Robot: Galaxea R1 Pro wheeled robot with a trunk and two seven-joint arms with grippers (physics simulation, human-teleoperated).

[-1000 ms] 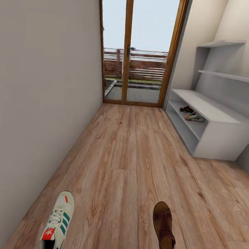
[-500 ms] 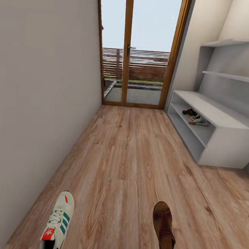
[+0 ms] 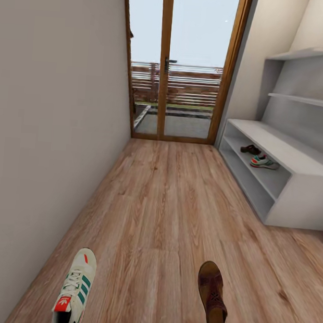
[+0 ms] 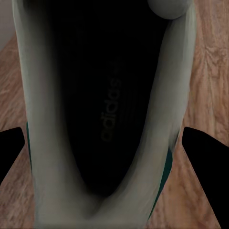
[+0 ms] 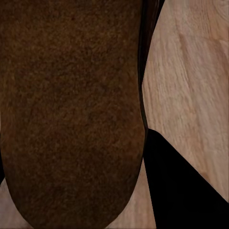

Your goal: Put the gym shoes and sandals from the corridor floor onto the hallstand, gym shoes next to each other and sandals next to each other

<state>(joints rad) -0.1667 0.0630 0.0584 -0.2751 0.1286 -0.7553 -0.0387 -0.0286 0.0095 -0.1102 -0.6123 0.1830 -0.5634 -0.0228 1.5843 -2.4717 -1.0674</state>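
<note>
Head view: a gym shoe (image 3: pixel 74 289) at lower left and a sandal (image 3: pixel 213 293) at lower right ride toe-forward, each apparently clamped in its gripper, left and right. Their mates, sneaker (image 3: pixel 264 162) and sandal (image 3: pixel 251 149), sit on the hallstand (image 3: pixel 296 163) shelf, ahead at right.

Gym shoe (image 3: pixel 74 290) heel and sandal (image 3: pixel 213 296) back cut off at head view's lower edge. Hallstand (image 3: pixel 296 163) cropped at right edge. Shelved sandal (image 3: pixel 251 149) too small for detail. Left gripper fingers (image 4: pixel 206 157) mostly out of frame.
</note>
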